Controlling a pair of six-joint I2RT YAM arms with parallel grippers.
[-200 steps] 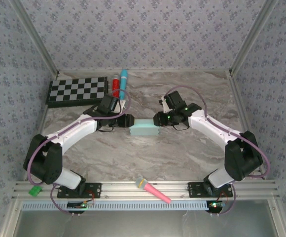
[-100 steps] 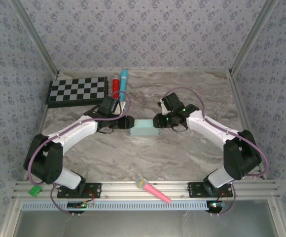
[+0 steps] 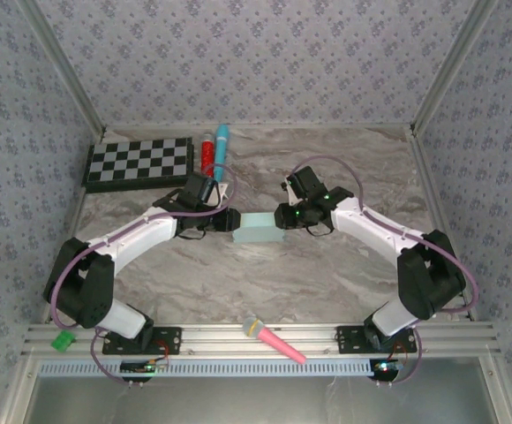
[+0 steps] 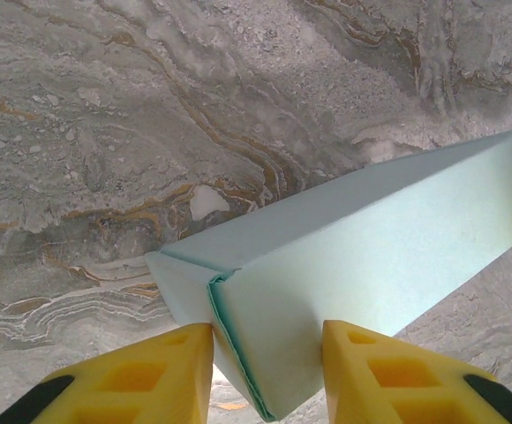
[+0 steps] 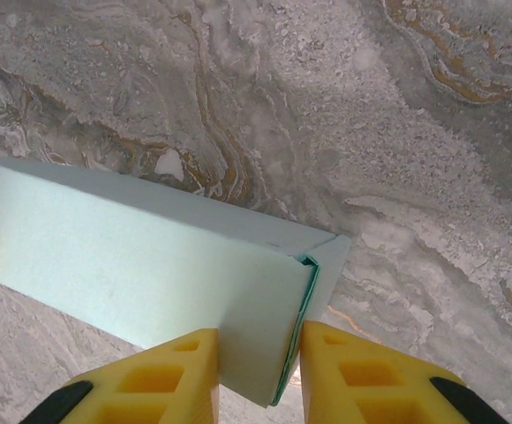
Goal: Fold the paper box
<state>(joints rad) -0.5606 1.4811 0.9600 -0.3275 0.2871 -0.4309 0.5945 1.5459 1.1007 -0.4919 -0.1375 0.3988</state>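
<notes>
The paper box [image 3: 258, 230] is a small pale mint rectangular box held up above mid-table between the two arms. My left gripper [image 3: 232, 220] holds its left end. In the left wrist view the yellow fingers [image 4: 154, 375] press either side of that end of the box [image 4: 371, 238], where a folded end flap shows; the left gripper [image 4: 267, 353] is shut on it. My right gripper [image 3: 280, 215] holds the opposite end. In the right wrist view the fingers [image 5: 362, 375] clamp that end of the box [image 5: 132, 247] beside its tucked flap, the right gripper [image 5: 258, 353] shut on it.
A checkerboard [image 3: 139, 162] lies at the back left, with a red tube [image 3: 207, 152] and a cyan tube [image 3: 222, 141] beside it. A pink microphone-like toy [image 3: 274, 340] rests on the front rail. Patterned walls enclose the marble table [image 3: 327, 274].
Both grippers' jaws have narrowed onto the box's ends. The arms and the box have barely shifted.
</notes>
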